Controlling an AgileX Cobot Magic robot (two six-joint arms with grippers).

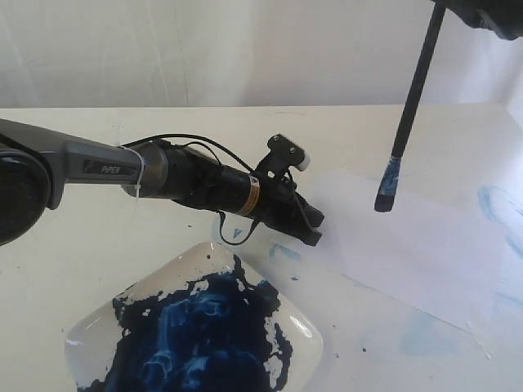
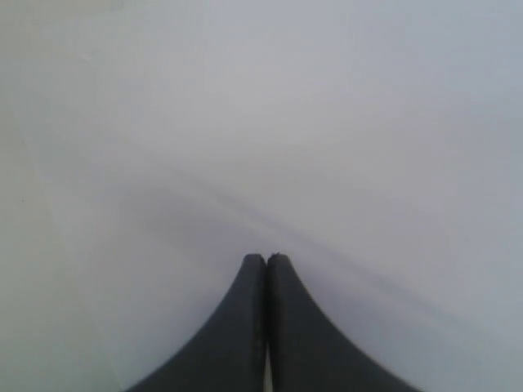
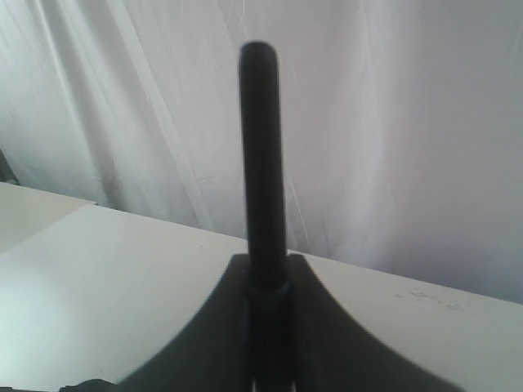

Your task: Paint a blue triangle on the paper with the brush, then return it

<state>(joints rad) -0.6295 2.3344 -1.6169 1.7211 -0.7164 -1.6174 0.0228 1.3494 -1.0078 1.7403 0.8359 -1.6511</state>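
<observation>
The brush hangs almost upright over the paper, its blue-stained bristles a little above the sheet. My right gripper is shut on the black handle; in the exterior view only its edge shows at the top right corner. My left gripper is shut with nothing between its fingers, low at the paper's left edge; whether it touches the sheet I cannot tell. In the left wrist view the shut left gripper points over bare white paper. No blue triangle shows on the paper.
A white square dish smeared with dark blue paint sits at the front left, below the left arm. Pale blue smears mark the table to the right of the paper and in front of it. A white curtain hangs behind the table.
</observation>
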